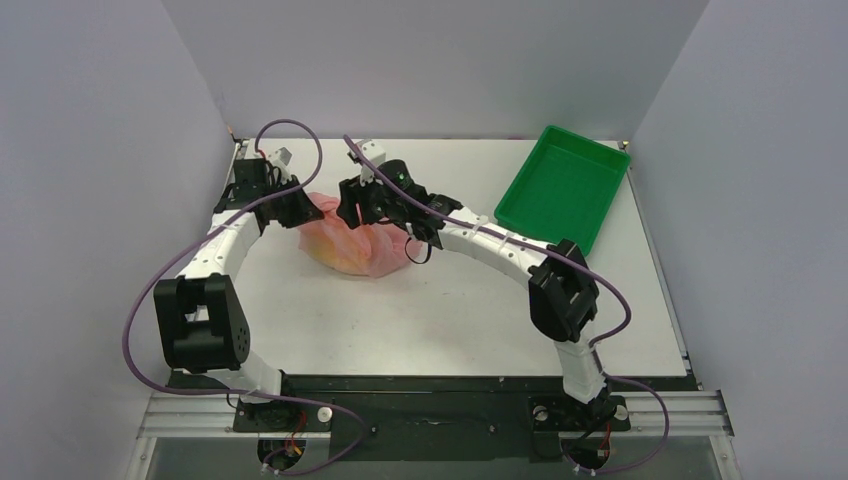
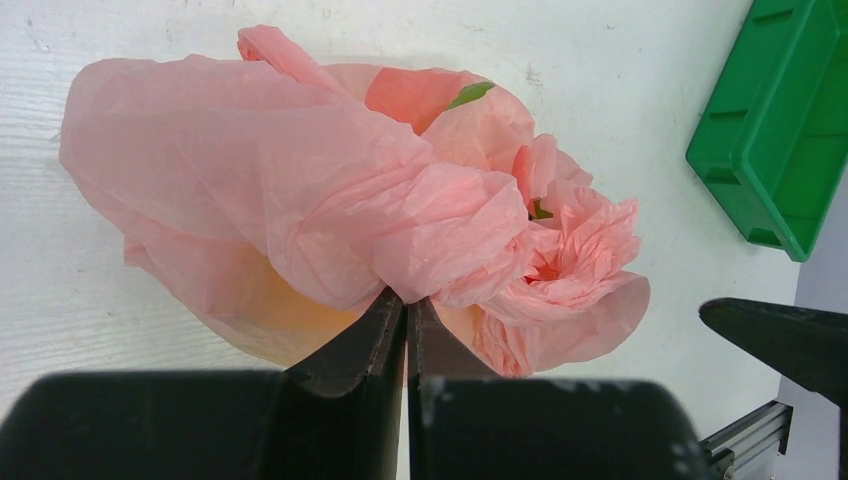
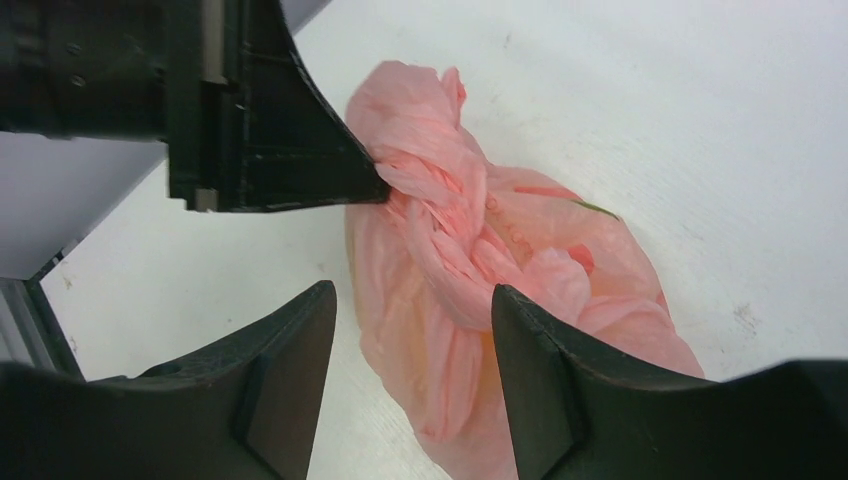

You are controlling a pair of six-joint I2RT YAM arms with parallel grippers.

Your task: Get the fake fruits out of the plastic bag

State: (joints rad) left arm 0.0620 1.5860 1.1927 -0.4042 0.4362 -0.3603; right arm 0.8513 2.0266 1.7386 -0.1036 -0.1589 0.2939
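Observation:
The pink plastic bag (image 1: 358,245) lies crumpled on the white table, its top twisted. The fake fruits are hidden inside it. Only a yellow-orange tint shows through its wall (image 2: 265,310), and a small green tip (image 2: 470,95) shows at an opening. My left gripper (image 2: 407,302) is shut on a fold of the bag (image 2: 300,190) at its back left; it also shows in the right wrist view (image 3: 372,182), pinching the twisted top. My right gripper (image 3: 412,300) is open and just above the bag (image 3: 470,260), its fingers (image 3: 530,370) straddling the bag's side.
A rigid green tray (image 1: 563,187) stands at the back right of the table and shows in the left wrist view (image 2: 780,120). Both arms meet over the bag near the table's middle left. Grey walls close in the left, back and right sides.

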